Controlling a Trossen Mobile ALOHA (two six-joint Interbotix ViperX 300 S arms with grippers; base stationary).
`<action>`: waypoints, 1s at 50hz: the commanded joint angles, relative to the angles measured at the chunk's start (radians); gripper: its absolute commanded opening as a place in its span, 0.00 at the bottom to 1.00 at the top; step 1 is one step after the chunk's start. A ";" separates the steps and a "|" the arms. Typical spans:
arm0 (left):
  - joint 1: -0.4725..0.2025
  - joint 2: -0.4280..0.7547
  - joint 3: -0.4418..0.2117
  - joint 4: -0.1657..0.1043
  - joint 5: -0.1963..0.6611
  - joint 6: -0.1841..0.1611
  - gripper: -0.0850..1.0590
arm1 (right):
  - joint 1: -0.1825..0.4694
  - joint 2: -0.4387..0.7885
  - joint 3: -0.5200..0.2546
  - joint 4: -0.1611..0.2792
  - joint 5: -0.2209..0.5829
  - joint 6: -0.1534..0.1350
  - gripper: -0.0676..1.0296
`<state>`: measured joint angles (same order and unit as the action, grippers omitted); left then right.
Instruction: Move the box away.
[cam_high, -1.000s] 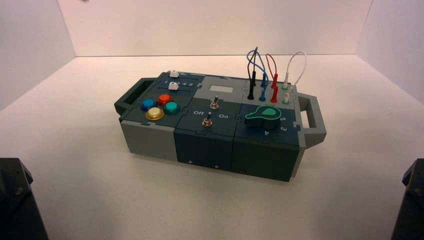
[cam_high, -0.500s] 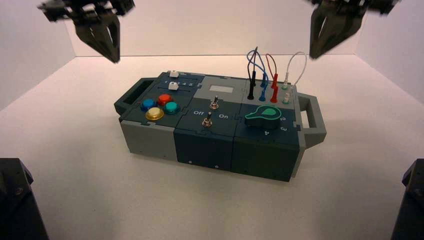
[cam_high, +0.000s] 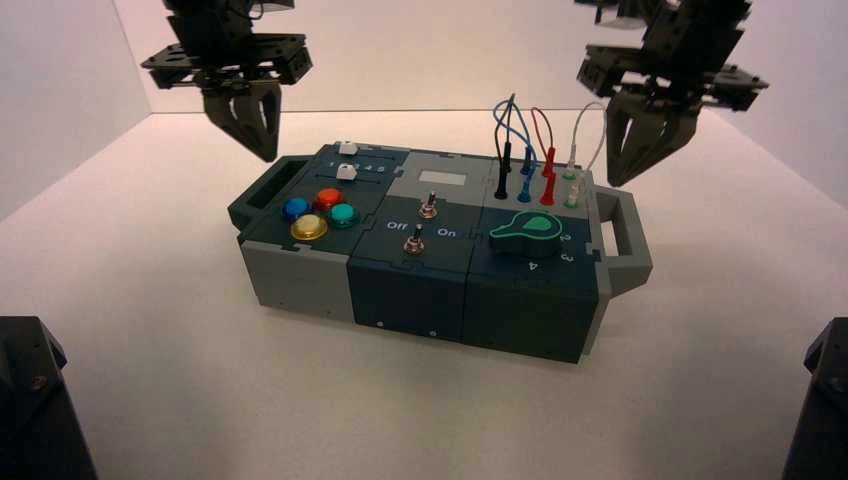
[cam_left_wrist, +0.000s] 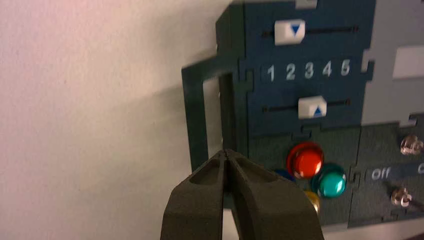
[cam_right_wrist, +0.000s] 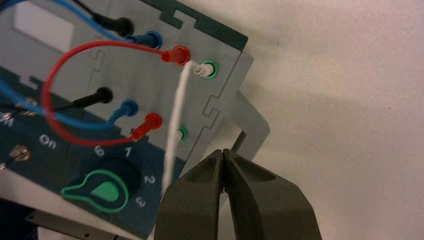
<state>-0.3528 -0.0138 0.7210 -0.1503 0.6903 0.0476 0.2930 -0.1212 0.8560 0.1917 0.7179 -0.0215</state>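
The long teal-and-grey box (cam_high: 430, 290) stands on the white table, turned a little. It has a dark handle (cam_high: 262, 192) at its left end and a grey handle (cam_high: 622, 240) at its right end. My left gripper (cam_high: 262, 150) hangs shut and empty above the left handle, which also shows in the left wrist view (cam_left_wrist: 196, 117) with the gripper (cam_left_wrist: 226, 152) over it. My right gripper (cam_high: 618, 175) hangs shut and empty just above the right handle; the right wrist view shows the gripper (cam_right_wrist: 222, 151) over that handle (cam_right_wrist: 252, 122).
On the box's top are coloured buttons (cam_high: 318, 212), two sliders (cam_left_wrist: 300, 70) with numbers 1 to 5, two toggle switches (cam_high: 420, 225), a green dial (cam_high: 524, 228) and looped plug wires (cam_high: 540, 140). White walls close the table at the back and sides.
Both arms have come down into view from above, the left toward the box's left handle and the right toward its right handle. The box has not moved.
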 joint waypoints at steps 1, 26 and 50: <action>-0.005 0.014 -0.058 -0.003 -0.011 0.009 0.05 | 0.002 0.034 -0.023 0.005 -0.018 0.003 0.04; -0.044 0.164 -0.147 0.000 -0.003 0.018 0.05 | -0.002 0.161 -0.064 -0.020 -0.040 0.006 0.04; -0.038 0.242 -0.256 0.058 0.077 0.018 0.05 | -0.012 0.238 -0.110 -0.057 -0.066 0.006 0.04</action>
<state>-0.3866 0.2454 0.4771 -0.1074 0.7378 0.0614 0.2945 0.0905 0.7639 0.1503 0.6903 -0.0123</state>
